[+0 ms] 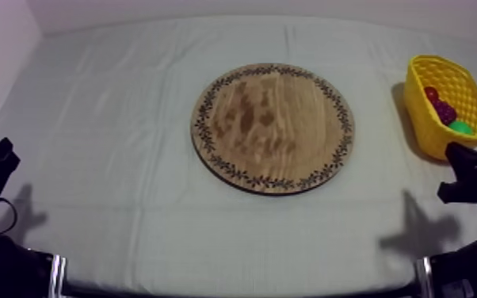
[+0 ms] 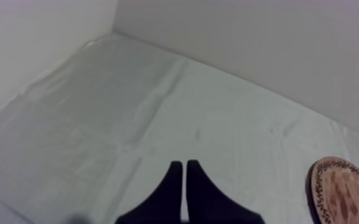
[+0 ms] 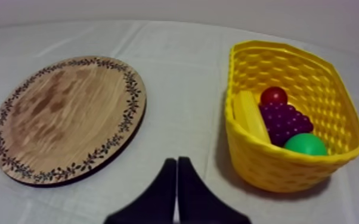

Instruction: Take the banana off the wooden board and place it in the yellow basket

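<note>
Lying in the yellow basket (image 3: 277, 170) just ahead of the clenched, empty fingers of the right gripper (image 3: 176, 161), the banana (image 3: 248, 114) is judged delivered, so no grasp is needed there or by the likewise clenched left gripper (image 2: 184, 164).

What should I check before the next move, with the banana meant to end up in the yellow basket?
1. The wooden board is bare of fruit: ok.
2. The banana lies inside the yellow basket, against its wall: ok.
3. The left gripper has its fingers together, holding nothing: ok.
4. The right gripper has its fingers together, holding nothing: ok.
5. The yellow basket stands upright, apart from the wooden board: ok.
</note>
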